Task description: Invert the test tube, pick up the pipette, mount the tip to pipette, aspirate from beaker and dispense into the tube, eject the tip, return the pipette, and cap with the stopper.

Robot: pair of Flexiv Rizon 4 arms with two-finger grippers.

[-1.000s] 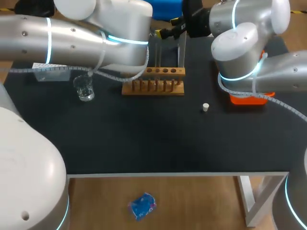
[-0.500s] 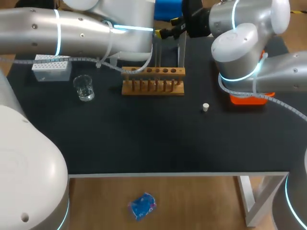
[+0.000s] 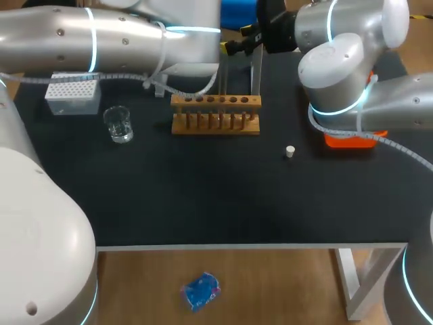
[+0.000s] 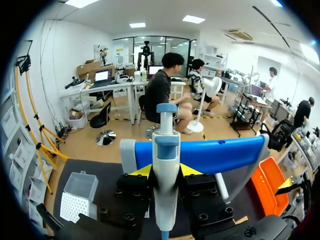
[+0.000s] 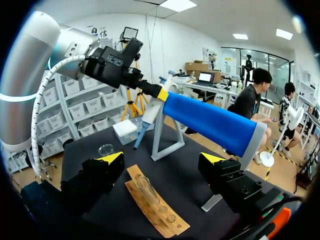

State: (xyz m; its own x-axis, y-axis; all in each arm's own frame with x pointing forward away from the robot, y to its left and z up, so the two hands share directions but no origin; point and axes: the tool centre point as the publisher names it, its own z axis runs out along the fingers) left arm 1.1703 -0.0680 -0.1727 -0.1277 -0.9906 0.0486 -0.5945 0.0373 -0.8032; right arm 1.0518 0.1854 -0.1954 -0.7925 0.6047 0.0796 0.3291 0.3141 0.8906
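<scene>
Now the left arm (image 3: 101,40) has swung toward the table's rear, uncovering the tip box (image 3: 72,93) behind the beaker (image 3: 119,124). The left gripper (image 4: 166,171) is clamped on the pipette (image 4: 166,145) by its blue stand (image 4: 225,152), so its return looks under way, with capping next. The right gripper (image 5: 161,158) is unmoved and spread empty over the test tube (image 5: 143,186) in the rack (image 5: 152,205).

My left arm (image 3: 101,40) is lying stretched across the back of the table from the left. My left gripper (image 4: 165,172) is clamping the pipette (image 4: 166,150) upright, its fingers (image 4: 143,171) pressing on it from both sides. My right arm (image 3: 352,74) is sitting folded at the right, elbow bent and wrist turned inward, with my right gripper (image 5: 162,165) holding its yellow tips spread far apart.
</scene>
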